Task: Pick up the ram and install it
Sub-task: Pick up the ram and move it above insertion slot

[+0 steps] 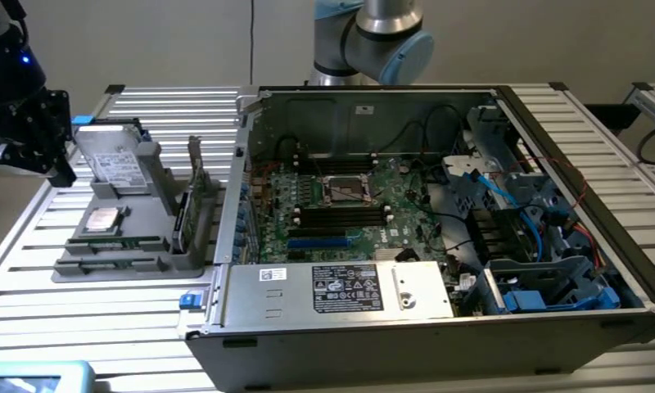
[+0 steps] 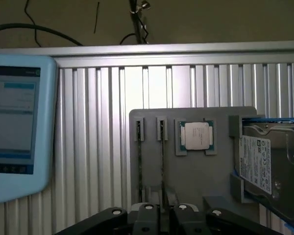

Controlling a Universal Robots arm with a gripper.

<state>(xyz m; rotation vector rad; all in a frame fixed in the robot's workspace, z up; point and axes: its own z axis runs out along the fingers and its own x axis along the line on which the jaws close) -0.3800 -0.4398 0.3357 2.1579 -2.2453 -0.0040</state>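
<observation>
At the exterior view's left edge, your gripper hangs near the grey tray holding the ram; it is nearly closed.

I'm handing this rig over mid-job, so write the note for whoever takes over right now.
Gripper: hovers over the gray tray, closest to the ram.
Ram: on edge in a tray slot, beside a second stick; CPU and hard drive sit further along the tray.
Done: nothing shows yet; the ram is not lifted.
Left: pickup, and seating it on the motherboard inside the open case.
</observation>
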